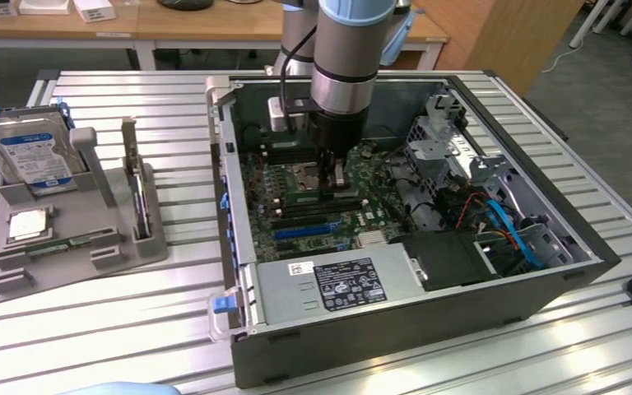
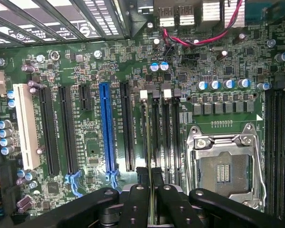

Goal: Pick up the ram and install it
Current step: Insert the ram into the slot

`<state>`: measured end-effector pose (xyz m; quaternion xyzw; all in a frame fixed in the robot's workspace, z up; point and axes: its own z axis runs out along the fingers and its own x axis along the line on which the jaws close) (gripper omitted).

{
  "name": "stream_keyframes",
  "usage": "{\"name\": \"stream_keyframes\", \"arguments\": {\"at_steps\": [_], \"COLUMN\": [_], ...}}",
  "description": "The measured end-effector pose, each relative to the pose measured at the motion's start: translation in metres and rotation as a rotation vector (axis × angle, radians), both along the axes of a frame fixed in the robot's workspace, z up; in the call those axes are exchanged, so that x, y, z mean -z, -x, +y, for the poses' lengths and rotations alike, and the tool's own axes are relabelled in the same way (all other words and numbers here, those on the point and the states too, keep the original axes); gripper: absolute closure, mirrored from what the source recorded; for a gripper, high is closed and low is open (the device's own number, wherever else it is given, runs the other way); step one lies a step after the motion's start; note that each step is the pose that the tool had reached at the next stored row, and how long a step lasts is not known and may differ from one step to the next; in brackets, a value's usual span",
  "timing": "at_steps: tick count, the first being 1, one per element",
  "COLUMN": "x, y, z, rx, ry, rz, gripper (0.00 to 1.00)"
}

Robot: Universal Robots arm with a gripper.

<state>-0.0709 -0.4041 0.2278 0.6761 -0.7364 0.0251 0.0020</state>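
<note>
My gripper is shut on the ram, a thin green stick seen edge-on that runs out from between the two black fingers. The stick lies lengthwise over the black memory slot with a white latch, beside the CPU socket; whether it touches the slot cannot be told. In the exterior view the gripper reaches down into the open computer case, low over the green motherboard.
On the exterior view's left, a grey holder carries a blue-labelled hard drive and a square silver CPU chip. Inside the case are the power supply, a drive cage, cables and a blue expansion slot.
</note>
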Motion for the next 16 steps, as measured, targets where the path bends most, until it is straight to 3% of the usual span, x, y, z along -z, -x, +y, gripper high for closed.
{"name": "stream_keyframes", "arguments": {"at_steps": [16], "x": [0.0004], "y": [0.0000], "z": [0.0001], "rx": [-0.002], "ry": [-0.0015], "rz": [0.0010], "gripper": [0.87]}}
